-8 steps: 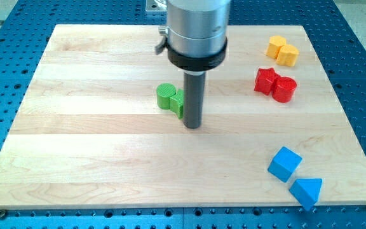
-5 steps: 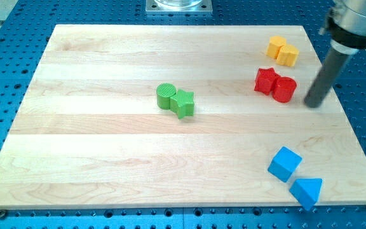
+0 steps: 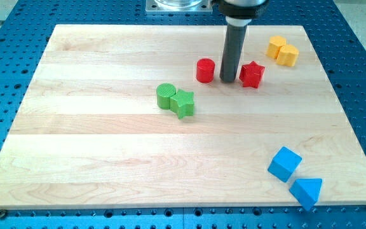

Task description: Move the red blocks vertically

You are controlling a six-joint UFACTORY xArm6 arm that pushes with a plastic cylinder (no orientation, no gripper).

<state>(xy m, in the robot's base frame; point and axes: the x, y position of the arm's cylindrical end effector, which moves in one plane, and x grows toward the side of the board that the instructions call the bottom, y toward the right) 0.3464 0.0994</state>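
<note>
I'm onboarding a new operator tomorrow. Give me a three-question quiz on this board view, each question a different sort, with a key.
1. True or false: my tip stands between the red cylinder and the red star.
2. Which block touches the green cylinder? A) blue cube B) green star C) yellow block
3. Fill in: the blue cube and blue triangle lie at the view's bottom ____.

Key: 1 true. 2 B, the green star. 3 right.
</note>
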